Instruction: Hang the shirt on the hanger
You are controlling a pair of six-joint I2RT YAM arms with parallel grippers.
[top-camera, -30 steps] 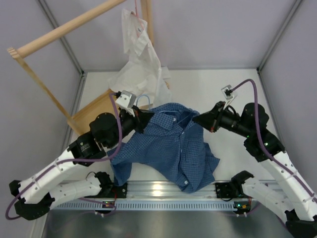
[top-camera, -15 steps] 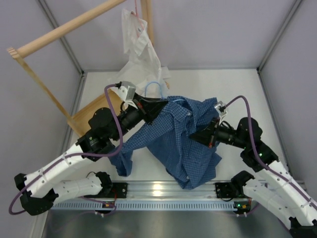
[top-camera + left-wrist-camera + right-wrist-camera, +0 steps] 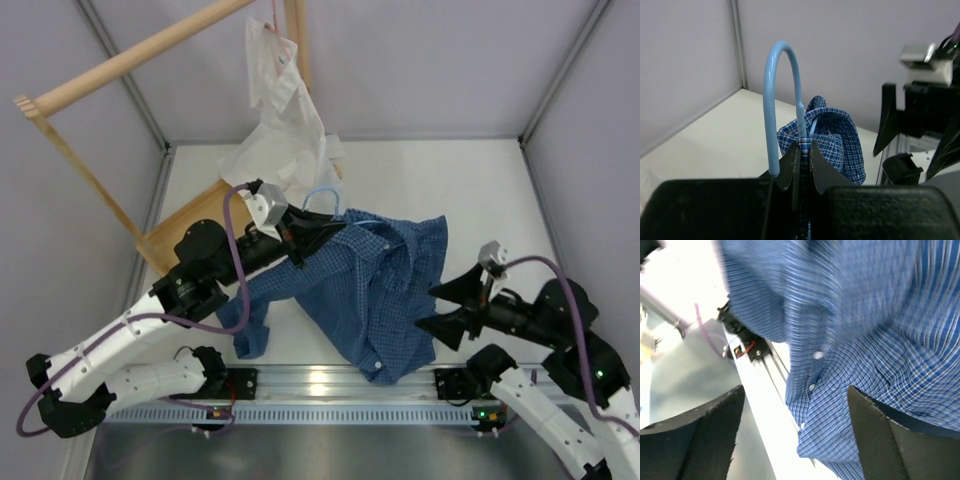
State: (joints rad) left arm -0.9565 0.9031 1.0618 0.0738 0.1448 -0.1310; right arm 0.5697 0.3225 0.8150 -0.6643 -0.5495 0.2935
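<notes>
The dark blue checked shirt (image 3: 375,280) hangs from its collar and trails down onto the table toward the front rail. My left gripper (image 3: 308,232) is shut on the collar cloth together with the neck of the light-blue hanger (image 3: 322,193), whose hook (image 3: 782,90) stands up above the fingertips. In the left wrist view, checked cloth (image 3: 837,142) is pinched between the shut jaws of that gripper (image 3: 804,149). My right gripper (image 3: 445,310) is open, just right of the shirt's lower edge, and holds nothing. In the right wrist view the button placket (image 3: 812,385) lies beyond its spread fingers (image 3: 705,440).
A white shirt (image 3: 285,120) hangs on a wooden rack (image 3: 130,62) at the back left, with the rack's wooden foot (image 3: 185,230) under my left arm. An aluminium rail (image 3: 330,385) runs along the near edge. Grey walls close in on both sides.
My right gripper let go of the shirt's right side, opened, and pulled back toward the near right. The shirt's right side dropped. My left gripper stays shut on collar and hanger.
</notes>
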